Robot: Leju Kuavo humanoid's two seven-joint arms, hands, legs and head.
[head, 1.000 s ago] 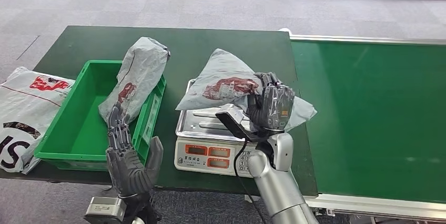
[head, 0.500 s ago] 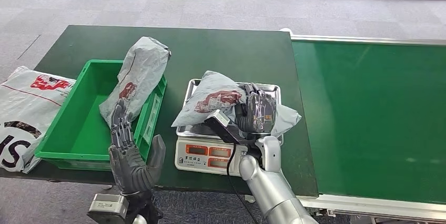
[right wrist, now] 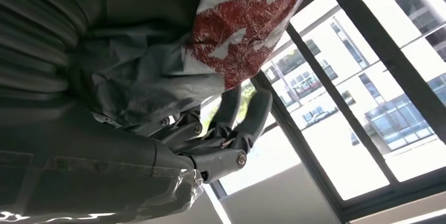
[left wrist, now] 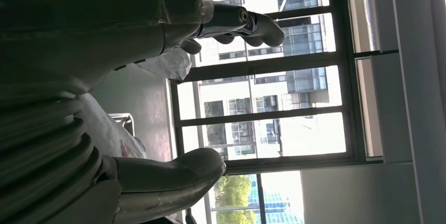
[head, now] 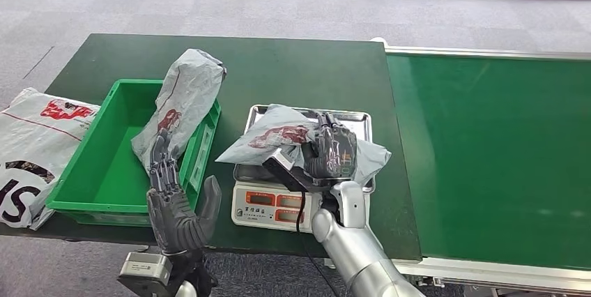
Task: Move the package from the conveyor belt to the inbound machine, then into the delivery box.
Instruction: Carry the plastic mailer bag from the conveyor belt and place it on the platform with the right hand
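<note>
A grey plastic package point(head: 273, 136) with red print lies on the steel tray point(head: 352, 120) of the weighing scale point(head: 276, 205). My right hand point(head: 333, 152) grips its right end, fingers wrapped over the bag. The right wrist view shows the same package point(right wrist: 247, 29) pressed against the palm with the dark fingers point(right wrist: 231, 129) curled round it. My left hand point(head: 175, 203) is raised in front of the green box point(head: 104, 171), open, fingers spread and holding nothing; its fingers point(left wrist: 247, 21) and thumb point(left wrist: 173, 169) stand apart.
A second grey package point(head: 185, 98) leans upright against the green box's right wall. A white printed bag point(head: 35, 140) lies at the table's left end. The green conveyor belt point(head: 488, 157) runs along the right. The dark green table point(head: 293, 67) extends behind the scale.
My right hand has come down and to the left, bringing the package from above the scale onto its tray. The left hand has shifted only slightly.
</note>
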